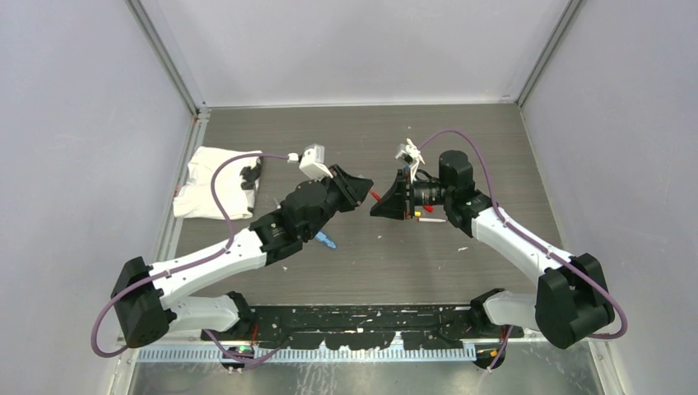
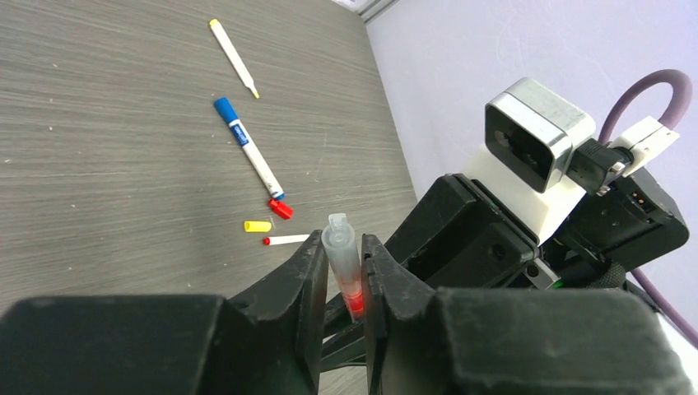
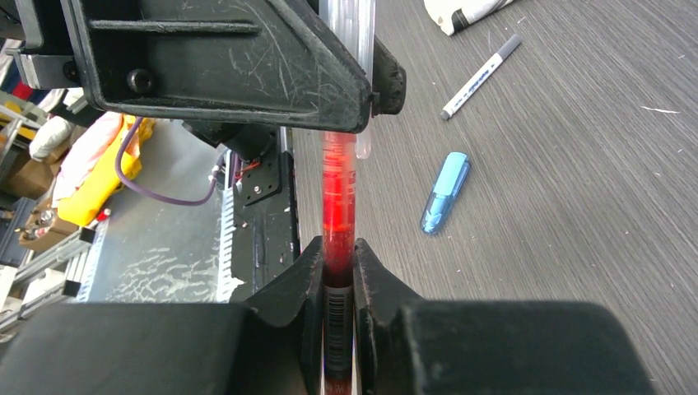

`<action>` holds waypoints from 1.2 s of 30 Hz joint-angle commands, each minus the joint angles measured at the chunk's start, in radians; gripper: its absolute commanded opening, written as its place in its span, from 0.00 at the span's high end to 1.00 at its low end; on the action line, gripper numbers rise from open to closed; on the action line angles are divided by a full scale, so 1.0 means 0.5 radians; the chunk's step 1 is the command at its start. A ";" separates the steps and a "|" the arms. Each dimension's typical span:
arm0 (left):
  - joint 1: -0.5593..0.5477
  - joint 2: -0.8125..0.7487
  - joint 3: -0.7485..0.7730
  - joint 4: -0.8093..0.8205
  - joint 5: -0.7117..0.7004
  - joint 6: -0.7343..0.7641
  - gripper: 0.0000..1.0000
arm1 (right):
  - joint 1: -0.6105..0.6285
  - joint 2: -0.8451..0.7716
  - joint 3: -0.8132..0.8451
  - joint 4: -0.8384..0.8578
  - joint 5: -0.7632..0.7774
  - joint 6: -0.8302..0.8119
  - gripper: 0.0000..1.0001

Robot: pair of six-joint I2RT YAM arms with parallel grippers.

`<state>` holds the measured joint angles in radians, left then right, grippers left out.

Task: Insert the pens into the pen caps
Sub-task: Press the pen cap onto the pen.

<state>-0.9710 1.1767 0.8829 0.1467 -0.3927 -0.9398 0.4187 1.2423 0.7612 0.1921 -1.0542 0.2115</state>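
Firmly in right tool (image 3: 338,252) (red pen (image 3: 338,185))

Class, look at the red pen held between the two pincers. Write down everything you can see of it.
The red pen is a thin, glossy plastic stick, translucent red along the stretch that shows, with a barcode label further down the barrel. It is held off the table. The right pincer clamps the labelled part. The left pincer clamps its other end, a frosted clear section with red inside. Whether that section is a cap, I cannot tell.
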 commanded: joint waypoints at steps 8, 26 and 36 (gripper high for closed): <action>0.045 0.078 -0.016 0.403 0.495 -0.026 0.99 | -0.012 -0.055 0.100 0.044 -0.021 -0.001 0.99; -0.331 0.495 0.002 0.168 1.707 0.118 0.99 | -0.293 -0.052 -0.059 0.515 0.160 0.467 0.99; -0.262 0.298 -0.067 0.166 1.825 0.145 0.99 | -0.422 -0.116 0.020 0.105 0.424 0.261 1.00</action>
<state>-0.9485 1.3804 0.7841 0.6243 0.0608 -0.9279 0.2798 1.1969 0.6205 0.2462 -1.2739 0.4461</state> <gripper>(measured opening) 0.086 0.199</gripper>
